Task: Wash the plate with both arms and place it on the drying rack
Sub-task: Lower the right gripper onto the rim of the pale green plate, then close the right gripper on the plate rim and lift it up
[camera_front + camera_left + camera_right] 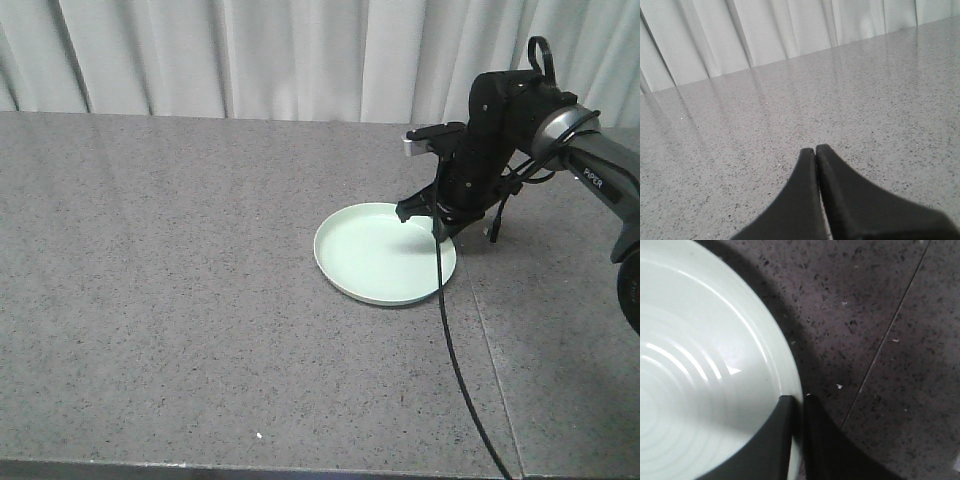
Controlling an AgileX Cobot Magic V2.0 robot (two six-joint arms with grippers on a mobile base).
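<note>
Where my right pincer (799, 400) meets the plate (700, 365), its two black fingers (772, 440) are clenched on the low raised rim. One finger rests on the pale mint face and the other sits outside it, over the speckled grey countertop (870, 310). Only a thin sliver of rim shows between them. In my right wrist view the plate's faint concentric rings catch the light, and a thin seam (890, 335) in the stone runs diagonally near the plate. In the front view the plate lies right of the counter's middle. My right arm (520, 120) reaches down to it from the right and grips the far right part of its edge. I cannot tell whether that edge is lifted off the stone. A thin black cable (452, 350) hangs from the arm, crosses the plate's right edge and trails toward the near edge of the counter. My left pincer (815, 150) is pressed together with nothing between its fingers. It is over the countertop, facing the pale pleated curtain (740, 35) behind the counter.
</note>
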